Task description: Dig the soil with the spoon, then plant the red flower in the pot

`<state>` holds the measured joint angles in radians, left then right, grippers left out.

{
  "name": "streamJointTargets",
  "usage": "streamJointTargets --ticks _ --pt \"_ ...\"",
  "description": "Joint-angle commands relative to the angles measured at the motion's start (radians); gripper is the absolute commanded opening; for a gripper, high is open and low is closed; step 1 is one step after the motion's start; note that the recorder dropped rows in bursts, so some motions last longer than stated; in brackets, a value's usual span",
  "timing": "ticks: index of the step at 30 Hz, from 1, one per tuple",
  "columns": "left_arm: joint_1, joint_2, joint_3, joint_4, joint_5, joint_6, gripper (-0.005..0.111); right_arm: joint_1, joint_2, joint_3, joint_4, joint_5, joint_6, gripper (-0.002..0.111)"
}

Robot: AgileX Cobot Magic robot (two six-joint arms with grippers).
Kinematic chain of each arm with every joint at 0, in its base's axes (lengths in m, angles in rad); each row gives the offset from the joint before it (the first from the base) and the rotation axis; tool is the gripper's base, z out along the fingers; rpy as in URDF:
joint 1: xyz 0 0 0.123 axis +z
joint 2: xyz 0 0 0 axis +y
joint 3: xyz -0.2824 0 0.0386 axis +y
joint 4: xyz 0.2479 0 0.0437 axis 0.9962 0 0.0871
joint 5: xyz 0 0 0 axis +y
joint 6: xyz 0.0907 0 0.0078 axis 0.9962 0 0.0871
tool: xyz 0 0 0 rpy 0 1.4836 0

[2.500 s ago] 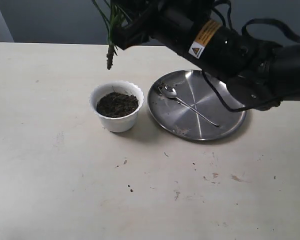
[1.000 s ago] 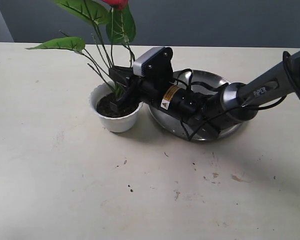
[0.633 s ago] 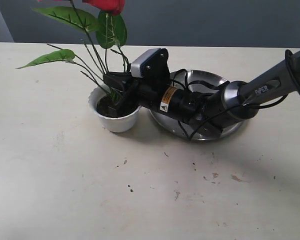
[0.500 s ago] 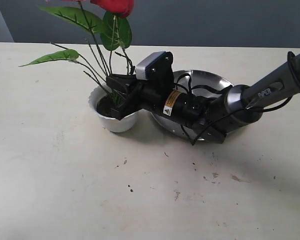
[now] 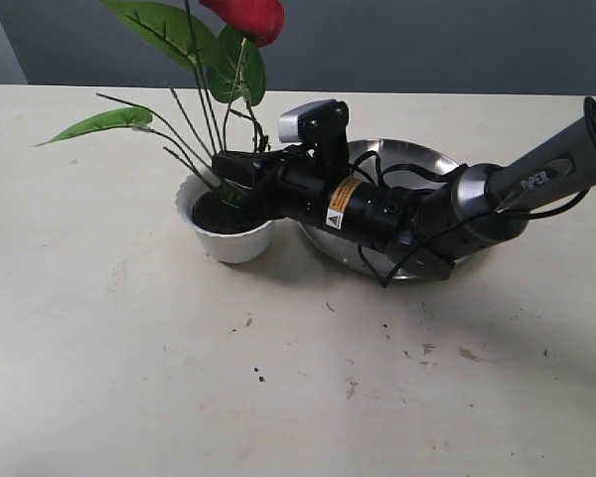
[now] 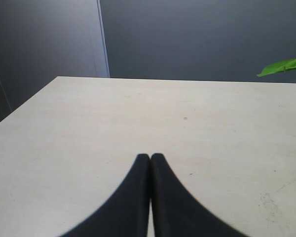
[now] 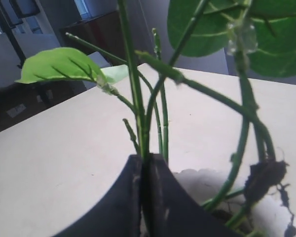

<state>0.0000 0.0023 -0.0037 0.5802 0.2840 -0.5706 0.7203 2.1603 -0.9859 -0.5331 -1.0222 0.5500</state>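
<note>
The white scalloped pot (image 5: 228,238) holds dark soil (image 5: 211,212), and the base of the red flower's stems stands in it. The red flower (image 5: 250,14) rises above the pot with green leaves (image 5: 103,122) spreading left. My right gripper (image 5: 234,181) reaches over the pot's right rim and is shut on the flower's thin green stems (image 7: 144,133) just above the soil. A clump of soil (image 7: 264,176) clings to one stem. The spoon is hidden under my right arm. My left gripper (image 6: 150,157) is shut and empty over bare table.
A round steel plate (image 5: 427,159) lies right of the pot, mostly covered by my right arm (image 5: 417,209). Soil crumbs (image 5: 258,374) are scattered on the table in front. A green leaf tip (image 6: 286,64) shows at the edge of the left wrist view.
My right arm has levelled out lower over the pot, and the flower has swung a little to the right and more upright. The grip on the stems holds.
</note>
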Motion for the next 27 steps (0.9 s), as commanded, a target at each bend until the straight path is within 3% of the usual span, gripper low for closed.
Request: streamJointTargets --ticks 1,27 --pt "0.001 -0.002 0.004 0.000 0.001 -0.002 0.000 0.001 0.028 0.024 -0.089 0.181 0.033 -0.001" --pt "0.001 -0.002 0.004 0.000 0.001 -0.002 0.000 0.001 0.028 0.024 -0.033 0.227 0.032 -0.001"
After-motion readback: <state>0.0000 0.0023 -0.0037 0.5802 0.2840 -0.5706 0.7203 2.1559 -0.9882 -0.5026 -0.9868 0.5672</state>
